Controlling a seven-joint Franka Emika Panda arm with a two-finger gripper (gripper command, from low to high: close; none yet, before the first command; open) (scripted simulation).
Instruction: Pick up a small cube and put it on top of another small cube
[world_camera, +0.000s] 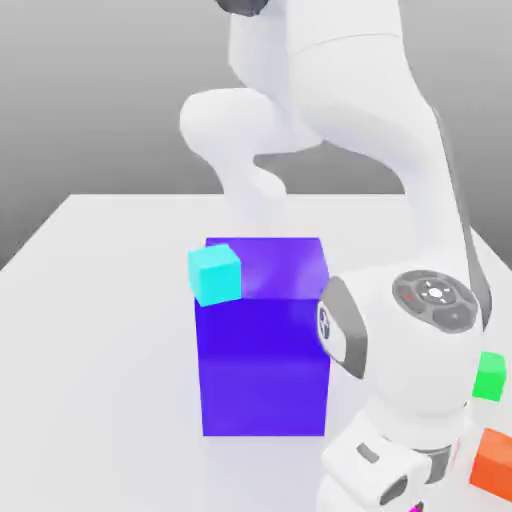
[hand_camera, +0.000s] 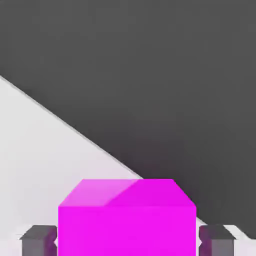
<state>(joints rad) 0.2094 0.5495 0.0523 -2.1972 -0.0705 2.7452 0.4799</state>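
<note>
The small magenta-pink cube (hand_camera: 126, 225) sits between the two dark fingers (hand_camera: 37, 240) of my gripper (hand_camera: 127, 241), one finger tight against each side of it. The gripper looks shut on this cube, low over the white table. In the exterior view the hand (world_camera: 385, 470) hangs at the bottom edge, right of the big block. The small bright green cube (world_camera: 490, 376) is partly hidden behind the wrist at the exterior view's right.
A big purple-blue block (world_camera: 265, 360) stands mid-table with a cyan cube (world_camera: 215, 274) at its upper left corner. An orange cube (world_camera: 493, 462) lies at the exterior view's lower right, below the green one. The table's edge (hand_camera: 100, 145) runs close beyond the magenta cube.
</note>
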